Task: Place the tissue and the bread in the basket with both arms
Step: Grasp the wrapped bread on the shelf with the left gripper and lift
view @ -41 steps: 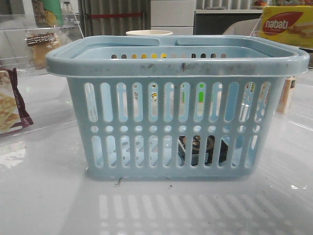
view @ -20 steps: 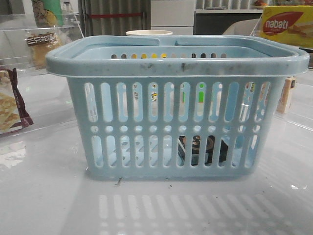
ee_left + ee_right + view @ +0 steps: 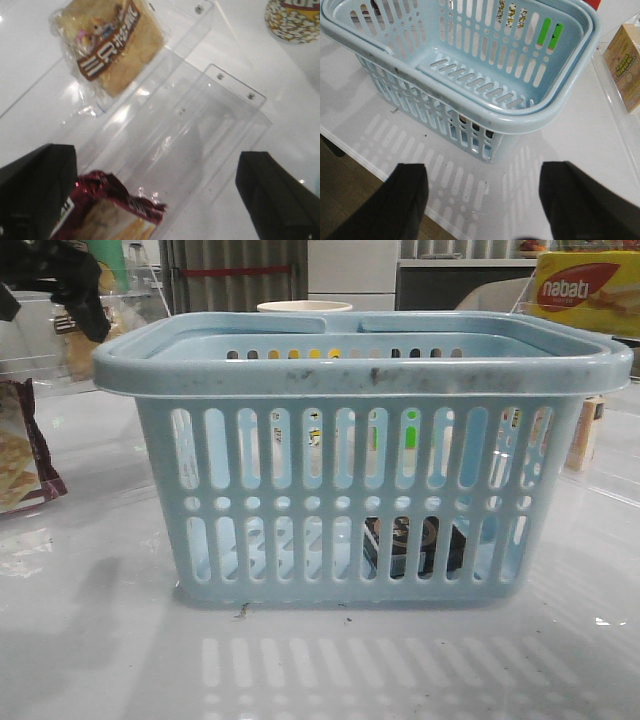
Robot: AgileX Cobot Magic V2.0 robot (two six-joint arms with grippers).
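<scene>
White table (image 3: 90,660): one basket (image 3: 360,375), one tissue (image 3: 415,547) inside, one bread (image 3: 112,45).

Your left end effector (image 3: 160,200) hangs wide open; a cracker bag (image 3: 107,212) and clear stand (image 3: 200,130) crowd it. The basket (image 3: 365,455) mouth is unobstructed; the counter (image 3: 100,660) in front is bare.

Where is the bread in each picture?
Front view: the bread sits far left, behind the basket, mostly hidden by the dark left arm.
Left wrist view: the bread lies in full view beyond the open left gripper.
Right wrist view: not in it.
Shared landmark: the maroon cracker bag.
</scene>
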